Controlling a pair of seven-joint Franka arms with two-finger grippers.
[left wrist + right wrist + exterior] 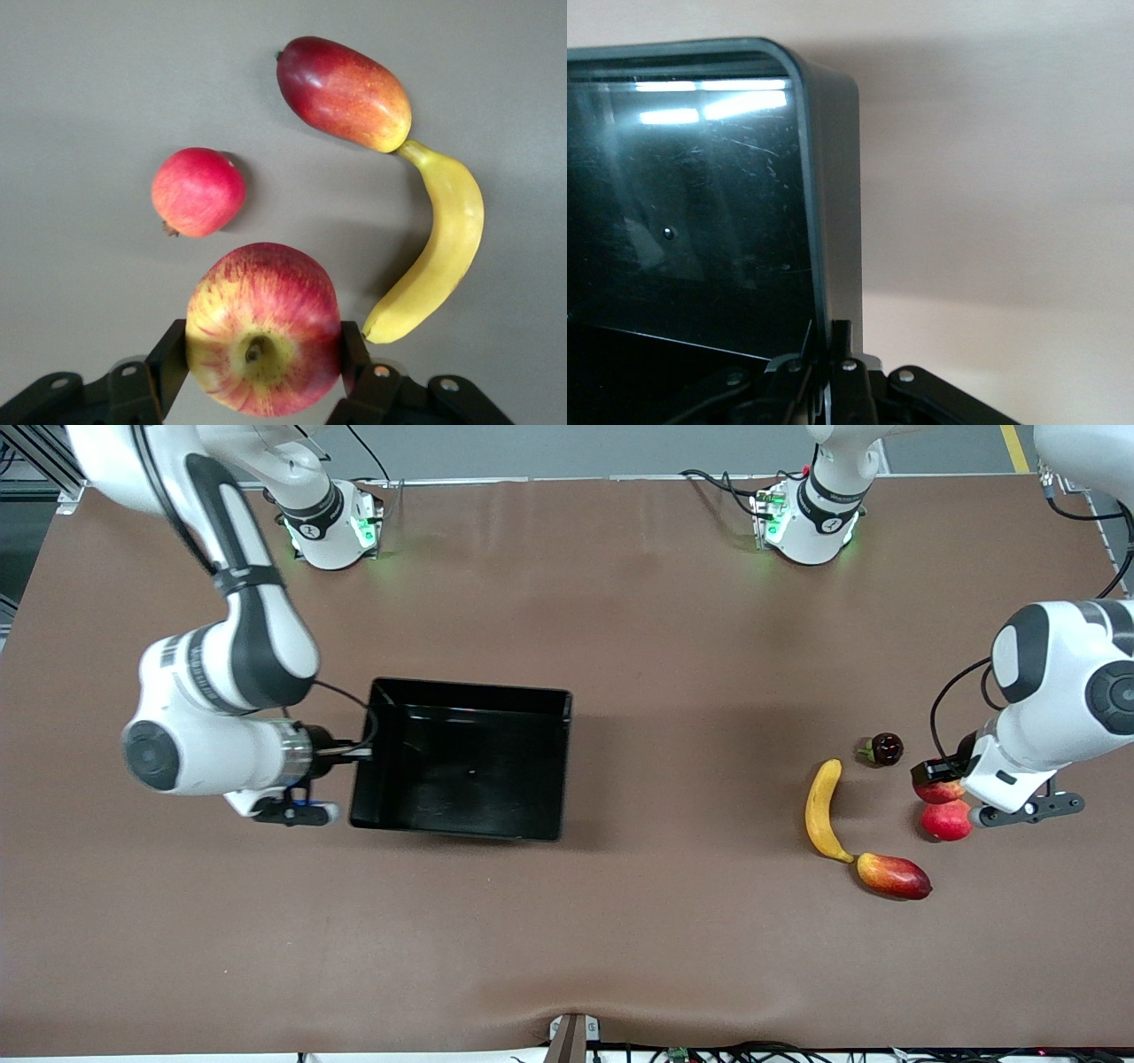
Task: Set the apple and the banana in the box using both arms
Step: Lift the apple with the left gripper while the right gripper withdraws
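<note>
You're working under even, bright overhead light. The table (pixel 620 646) shows soft sheen streaks near the bases and faint shadows under the arms. White glare bars streak the glossy box (pixel 700 97) floor in the right wrist view. The apple (pixel 263 329) and banana (pixel 438 257) look sharp, casting soft shadows.

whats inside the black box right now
No fruit: the box shows only its bare glossy floor in the front view. The right gripper is shut on its wall at the right arm's end, and the arm hides a little of that edge. The apple sits between the left gripper's fingers.
</note>
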